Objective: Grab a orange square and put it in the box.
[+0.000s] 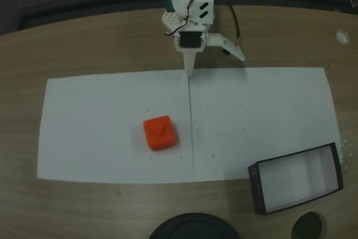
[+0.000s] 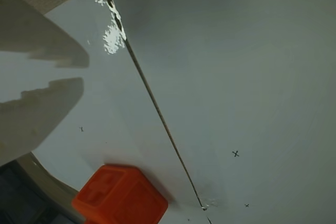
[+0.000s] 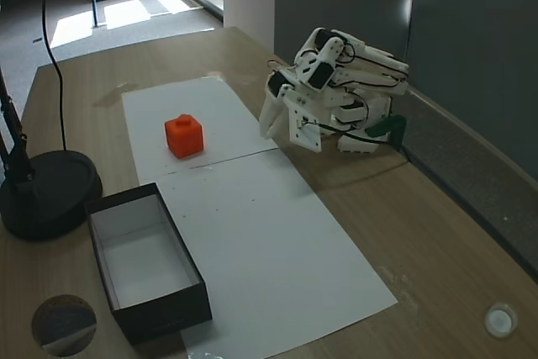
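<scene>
Nothing's done yet: the orange block (image 1: 160,133) sits untouched on the paper, the box (image 1: 257,191) is empty, and the gripper (image 1: 190,71) hangs there, holding nothing.

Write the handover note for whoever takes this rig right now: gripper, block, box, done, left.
Gripper: holds nothing, folded back near the arm's base at the far edge of the white paper; whether it is open or shut is unclear.
Orange square: flat on the paper, untouched, well clear of the gripper.
Box: empty, at the paper's near right corner in a fixed view.
Done: nothing yet.
Left: reach the square, grasp it, carry it to the box, release inside.
</scene>
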